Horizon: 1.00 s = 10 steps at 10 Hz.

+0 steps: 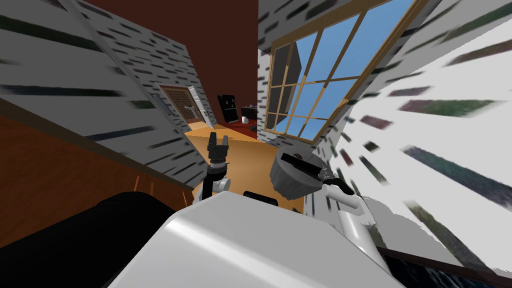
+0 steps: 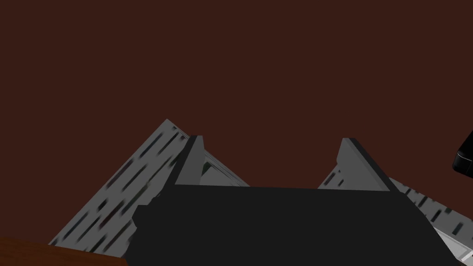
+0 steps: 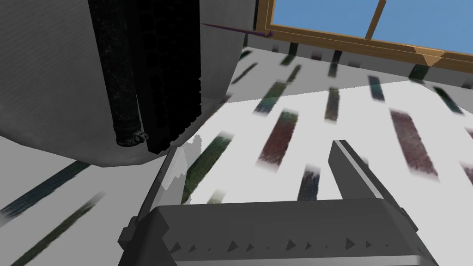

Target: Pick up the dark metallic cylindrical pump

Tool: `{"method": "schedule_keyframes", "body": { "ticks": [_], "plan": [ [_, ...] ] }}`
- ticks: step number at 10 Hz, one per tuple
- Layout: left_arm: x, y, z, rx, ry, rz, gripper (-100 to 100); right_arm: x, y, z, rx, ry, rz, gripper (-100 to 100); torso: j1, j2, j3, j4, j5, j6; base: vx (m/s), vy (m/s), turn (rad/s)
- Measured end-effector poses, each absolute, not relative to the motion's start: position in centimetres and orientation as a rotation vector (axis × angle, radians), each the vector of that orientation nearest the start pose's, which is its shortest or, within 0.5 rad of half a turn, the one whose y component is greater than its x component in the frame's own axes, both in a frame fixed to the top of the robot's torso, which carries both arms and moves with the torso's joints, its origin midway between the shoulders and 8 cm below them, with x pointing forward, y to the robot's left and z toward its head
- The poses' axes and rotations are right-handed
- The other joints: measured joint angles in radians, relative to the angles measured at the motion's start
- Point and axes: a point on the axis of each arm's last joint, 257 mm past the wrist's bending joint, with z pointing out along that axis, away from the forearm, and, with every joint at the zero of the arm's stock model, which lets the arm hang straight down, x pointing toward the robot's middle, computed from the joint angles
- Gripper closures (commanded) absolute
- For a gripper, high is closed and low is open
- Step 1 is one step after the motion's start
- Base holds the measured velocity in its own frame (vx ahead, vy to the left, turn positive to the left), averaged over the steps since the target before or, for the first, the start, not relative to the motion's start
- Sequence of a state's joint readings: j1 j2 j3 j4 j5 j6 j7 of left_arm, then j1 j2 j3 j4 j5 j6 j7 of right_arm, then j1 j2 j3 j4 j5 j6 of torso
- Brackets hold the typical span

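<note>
By the speckled white wall (image 3: 355,138) and dark pump (image 3: 46,83), right gripper (image 3: 258,148) and left gripper (image 2: 272,138) show jaws spread.

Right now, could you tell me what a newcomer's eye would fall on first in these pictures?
First, the big wood-framed window full of blue sky, high on the right. Then the grey ribbed stand with the dark pump and a black bar on it, close beside the open right claw. The left claw stands open too, pointing up over the orange floor.
</note>
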<state>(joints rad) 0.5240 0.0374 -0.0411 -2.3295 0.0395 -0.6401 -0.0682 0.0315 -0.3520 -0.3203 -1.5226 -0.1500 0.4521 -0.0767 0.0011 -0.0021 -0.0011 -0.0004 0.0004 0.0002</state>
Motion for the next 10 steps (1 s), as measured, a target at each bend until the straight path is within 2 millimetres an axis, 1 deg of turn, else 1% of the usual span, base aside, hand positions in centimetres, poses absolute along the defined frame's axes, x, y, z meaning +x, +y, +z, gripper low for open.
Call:
{"method": "schedule_keyframes", "body": {
  "ticks": [2, 3, 4, 6, 7, 8, 10],
  "plan": [
    [30.8, 26.4, 6.2, -0.506, 0.513, -1.333, 0, 47.3, -52.7, -31.1, 1.69, 1.224, 0.606, -100, 0.0, 0.0, 0.0, 0.0, 0.0, 0.0, 0.043, 0.018, 0.101],
    [30.8, 26.4, 6.2, -0.506, 0.513, -1.333, 0, 46.6, -53.8, -32.0, 1.729, 1.219, 0.574, -100, 0.0, -0.001, -0.001, 0.0, 0.0, 0.0, 0.051, 0.014, 0.019],
    [30.8, 26.4, 6.2, -0.506, 0.513, -1.333, 0, 46.3, -54.4, -32.7, 1.758, 1.221, 0.55, -100, 0.0, -0.001, -0.001, 0.0, 0.0, 0.0, 0.043, 0.015, 0.067],
    [30.8, 26.4, 6.2, -0.506, 0.513, -1.333, 0, 45.5, -56.3, -34.3, 1.836, 1.214, 0.49, -100, 0.0, -0.002, -0.001, 0.0, 0.0, 0.0, 0.051, 0.014, 0.071],
    [30.8, 26.4, 6.2, -0.506, 0.513, -1.333, 0, 44.9, -56.6, -35.2, 1.868, 1.217, 0.466, -100, 0.0, -0.001, -0.001, 0.0, 0.0, 0.0, 0.042, 0.009, 0.067],
    [30.8, 26.4, 6.2, -0.506, 0.513, -1.333, 0, 44.3, -57.7, -35.8, 1.908, 1.214, 0.438, -100, -0.001, -0.001, -0.001, 0.0, 0.0, 0.0, 0.035, 0.003, 0.04],
    [30.8, 26.4, 6.2, -0.506, 0.513, -1.333, 0, 42.9, -58.4, -37.3, 1.969, 1.213, 0.394, -100, -0.001, 0.0, 0.0, 0.0, 0.0, 0.0, 0.05, 0.0, 0.094]
  ]
}}
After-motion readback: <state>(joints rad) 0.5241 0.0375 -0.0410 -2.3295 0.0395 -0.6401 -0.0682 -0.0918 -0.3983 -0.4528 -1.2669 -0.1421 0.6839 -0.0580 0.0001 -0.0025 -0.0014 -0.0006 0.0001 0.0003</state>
